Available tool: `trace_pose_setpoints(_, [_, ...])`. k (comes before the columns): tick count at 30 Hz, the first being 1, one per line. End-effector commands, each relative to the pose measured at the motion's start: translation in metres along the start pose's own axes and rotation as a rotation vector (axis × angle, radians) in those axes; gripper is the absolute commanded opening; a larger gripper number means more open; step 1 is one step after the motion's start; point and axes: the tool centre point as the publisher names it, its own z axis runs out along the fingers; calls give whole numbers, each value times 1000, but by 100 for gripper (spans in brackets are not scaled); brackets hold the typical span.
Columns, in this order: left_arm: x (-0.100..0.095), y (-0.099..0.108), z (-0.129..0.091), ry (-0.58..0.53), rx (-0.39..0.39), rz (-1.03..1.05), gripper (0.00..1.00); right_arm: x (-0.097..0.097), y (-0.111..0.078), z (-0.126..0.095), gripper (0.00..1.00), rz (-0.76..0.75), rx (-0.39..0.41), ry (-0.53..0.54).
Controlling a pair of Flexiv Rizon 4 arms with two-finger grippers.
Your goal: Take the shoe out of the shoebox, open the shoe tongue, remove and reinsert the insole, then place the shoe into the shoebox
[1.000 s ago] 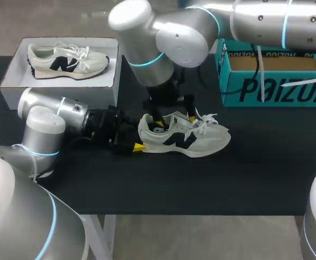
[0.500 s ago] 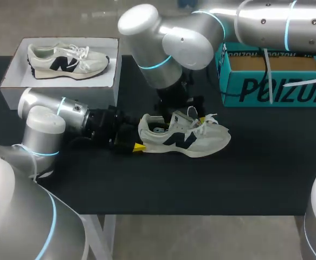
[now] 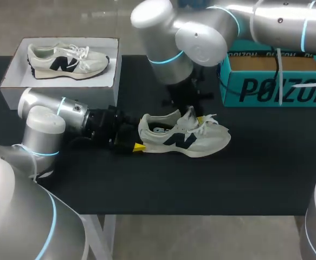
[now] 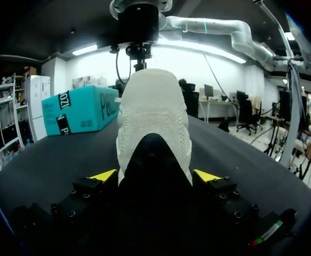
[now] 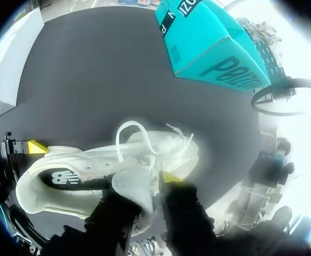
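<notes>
**Operator:** Where is the shoe?

**Inspector:** Your shoe [image 3: 186, 136] rests on its sole near the middle of the black table [image 3: 255, 173], with the toe towards your right side. It is outside both boxes. The teal shoebox [image 3: 277, 86] stands open behind it at the far right, well apart. The white box [image 3: 8, 81] at the far left holds a second shoe [image 3: 65, 58].

**Operator:** And the grippers?

**Inspector:** Your left gripper [image 4: 154, 176] lies low along the table and is clamped on the shoe's heel. One yellow-tipped finger presses each side, so the fingers stand only as far apart as the heel is wide. Your right gripper [image 5: 147, 188] comes down from above, over the shoe's opening. It has the tongue [image 3: 189, 115] pinched between its fingers, which are nearly together. The tongue stands lifted clear of the opening. The laces [image 3: 209, 122] lie loose over the forefoot.
</notes>
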Motion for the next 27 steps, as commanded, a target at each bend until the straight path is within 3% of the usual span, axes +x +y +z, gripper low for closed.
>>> trace_pose_setpoints(1, [0,0,2,-1,-5,-1,0,-19,-3,-3,0,18,-3,39])
trace_pose_setpoints(6, [0,0,2,-1,-5,-1,0,-28,-3,-2,1,31,2,47])
trace_pose_setpoints(9, [0,0,2,-1,-5,-1,0,-26,-3,-5,15,26,0,46])
trace_pose_setpoints(11, [0,0,2,-1,-5,-1,0,-22,-5,-7,38,18,-3,45])
trace_pose_setpoints(12, [0,0,2,-1,-5,-1,0,-20,-6,-8,44,15,-5,46])
trace_pose_setpoints(15, [0,0,2,-1,-5,-1,0,-13,-8,-9,89,-2,-6,46])
trace_pose_setpoints(16, [0,0,2,-1,-5,-1,0,-11,-9,-10,93,-7,-6,47])
trace_pose_setpoints(21, [0,0,2,-1,-5,-1,0,-7,-14,-19,100,-18,-9,63])
trace_pose_setpoints(27, [0,0,2,-1,-5,-1,0,-13,-25,-33,100,-28,-16,76])
